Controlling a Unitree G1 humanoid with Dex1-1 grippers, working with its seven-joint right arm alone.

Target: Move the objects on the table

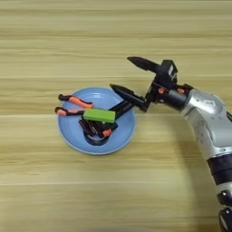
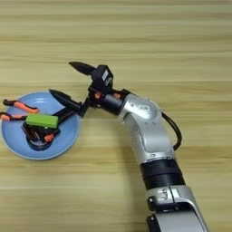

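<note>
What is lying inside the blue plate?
On the plate lie pliers, a black clamp and a green block on top of them. The block covers their middle parts.

The green block (image 1: 99,115) hides the pliers' (image 1: 72,105) jaws and part of the clamp (image 1: 97,131).

A: Where is there free room on the table (image 1: 45,190)?

B: Bare wood on every side of the light-blue plate (image 1: 72,136) — above, left and below.

A: And what stands in the way?

B: The plate is crowded: pliers (image 1: 72,105), green block (image 1: 99,115) and black clamp (image 1: 96,131) piled together. The right gripper (image 1: 120,73), fingers spread wide, hangs over the plate's upper right rim — its silver forearm (image 1: 213,122) blocks the right side.
</note>
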